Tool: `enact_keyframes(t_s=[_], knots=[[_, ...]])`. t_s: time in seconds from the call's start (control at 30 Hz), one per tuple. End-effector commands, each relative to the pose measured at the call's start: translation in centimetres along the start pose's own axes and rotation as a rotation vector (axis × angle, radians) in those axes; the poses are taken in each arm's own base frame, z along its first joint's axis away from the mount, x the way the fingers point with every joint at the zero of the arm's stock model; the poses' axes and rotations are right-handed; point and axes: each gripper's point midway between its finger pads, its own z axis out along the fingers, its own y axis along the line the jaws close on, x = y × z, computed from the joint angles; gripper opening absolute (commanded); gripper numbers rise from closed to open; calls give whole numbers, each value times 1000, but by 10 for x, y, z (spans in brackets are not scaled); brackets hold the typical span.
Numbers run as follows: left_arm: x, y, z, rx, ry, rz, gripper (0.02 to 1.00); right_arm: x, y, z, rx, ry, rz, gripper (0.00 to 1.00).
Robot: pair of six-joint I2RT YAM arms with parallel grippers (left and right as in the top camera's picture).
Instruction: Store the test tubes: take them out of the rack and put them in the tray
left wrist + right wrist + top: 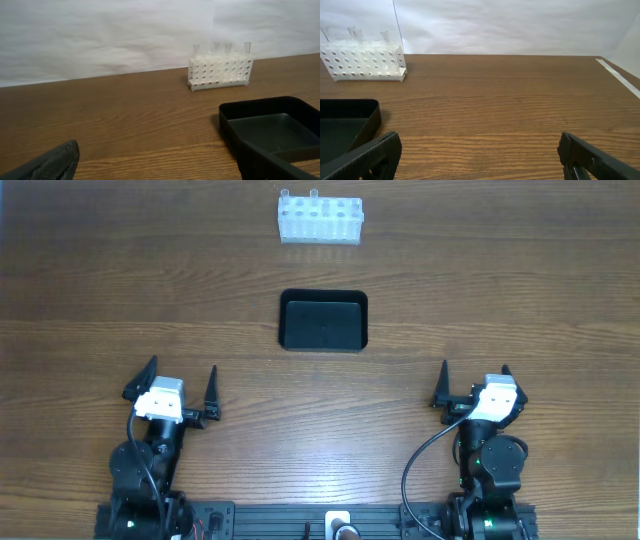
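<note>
Left gripper point(182, 380) & right gripper point(473, 380) sit near, wide open, nothing held, prob ready to start. Test tubes point(196, 50) stand in the rack point(320, 222) far off; tray point(323, 298) lies between, so trips are short.

Tray point(367, 122) runs off each wrist view's edge; test tubes point(285, 196) too small to count from above.
</note>
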Motion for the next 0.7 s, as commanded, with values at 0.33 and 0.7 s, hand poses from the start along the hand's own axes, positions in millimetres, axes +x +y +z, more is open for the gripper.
enact_keyframes(t_s=[0.33, 0.7], knots=[[-4, -5, 0, 29, -21, 11, 1000, 2, -1, 0, 10, 0, -2, 993], [-105, -16, 70, 152, -182, -56, 996, 2, -1, 0, 10, 0, -2, 993]])
